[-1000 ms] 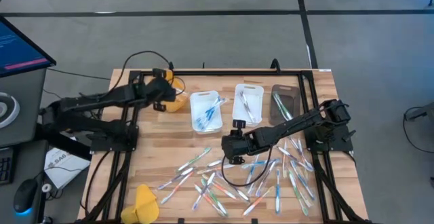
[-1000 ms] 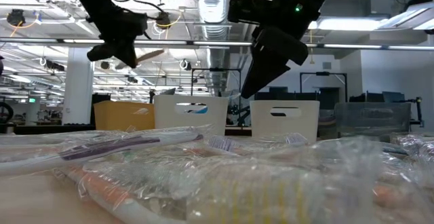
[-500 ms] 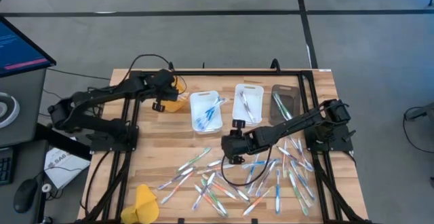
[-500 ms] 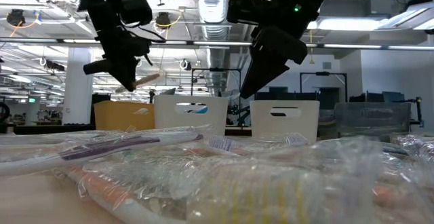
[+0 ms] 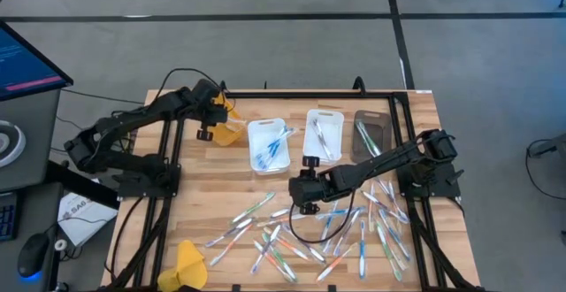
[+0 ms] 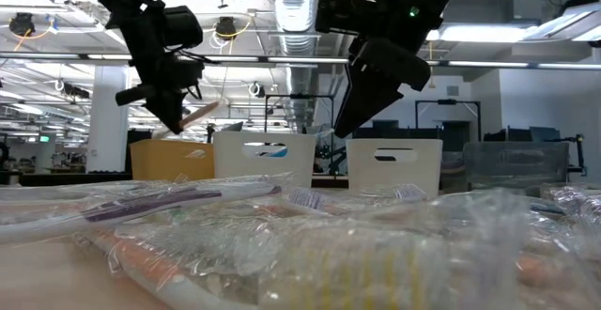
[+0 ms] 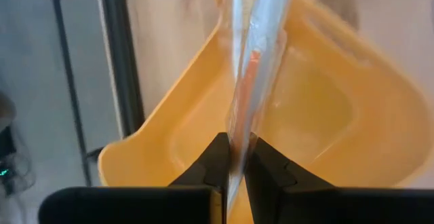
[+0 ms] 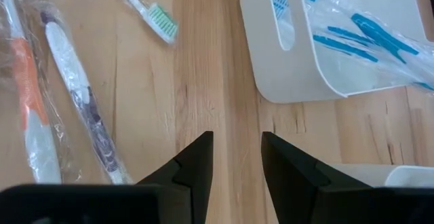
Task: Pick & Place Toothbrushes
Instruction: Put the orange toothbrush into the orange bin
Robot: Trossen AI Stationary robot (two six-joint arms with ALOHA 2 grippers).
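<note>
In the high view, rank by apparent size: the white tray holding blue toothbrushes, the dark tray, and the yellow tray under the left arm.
1-2. White tray and dark tray: they look alike, so unranked.
3. Yellow tray: smallest as seen, though the left arm covers part of it.

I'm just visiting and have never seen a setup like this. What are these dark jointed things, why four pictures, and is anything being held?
They are two robot arms at a wooden table. One camera looks down from above, one sits at table height, and one rides on each wrist. Wrapped toothbrushes lie scattered near sorting trays. The left gripper is shut on an orange toothbrush over the yellow tray. The right gripper hangs open and empty above bare wood beside the white tray of blue brushes.
</note>
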